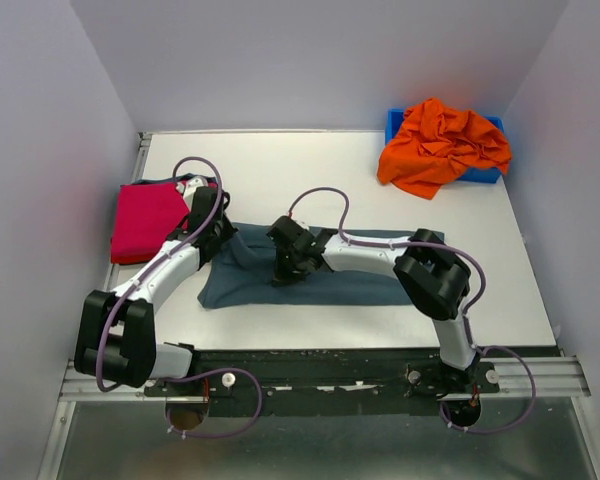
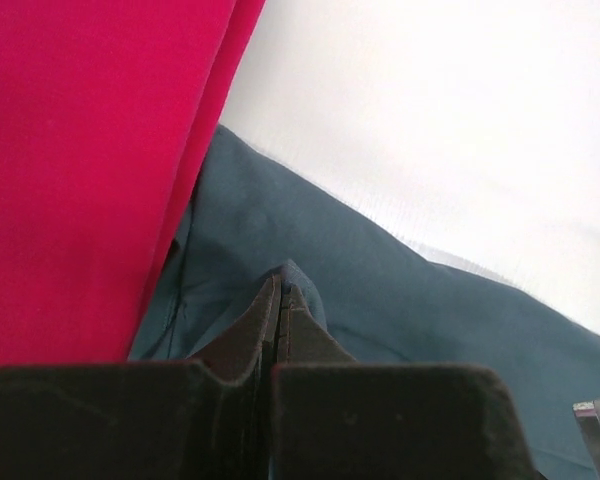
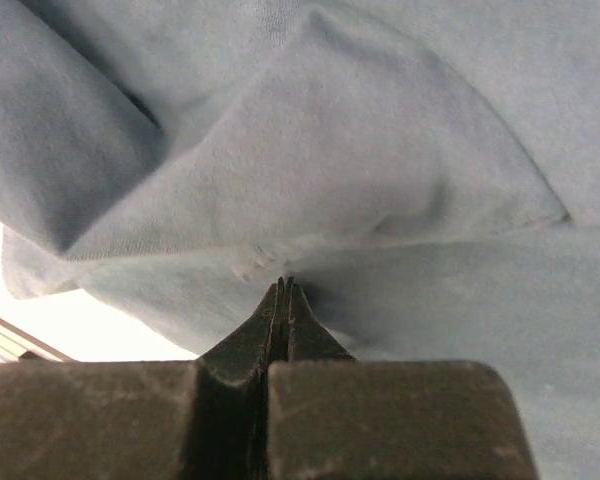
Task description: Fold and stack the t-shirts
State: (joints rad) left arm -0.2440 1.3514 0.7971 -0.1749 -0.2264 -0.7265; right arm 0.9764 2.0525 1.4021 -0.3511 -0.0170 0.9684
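The slate grey-blue t-shirt (image 1: 330, 280) lies spread across the middle of the table. My left gripper (image 1: 222, 243) is at its left end, shut with a small fold of the cloth pinched at the tips (image 2: 281, 284). My right gripper (image 1: 285, 268) is on the shirt's middle, shut, and the cloth (image 3: 330, 150) puckers at its tips (image 3: 285, 285). The magenta-red t-shirt (image 1: 145, 220) lies folded at the left, right beside the left gripper; it also shows in the left wrist view (image 2: 80, 170). The bright orange t-shirt (image 1: 442, 145) lies crumpled at the back right.
A rigid blue plastic bin (image 1: 395, 122) stands at the back right corner under the orange shirt. White walls close in the table on the left, back and right. Bare white table (image 1: 280, 170) lies behind the grey-blue shirt.
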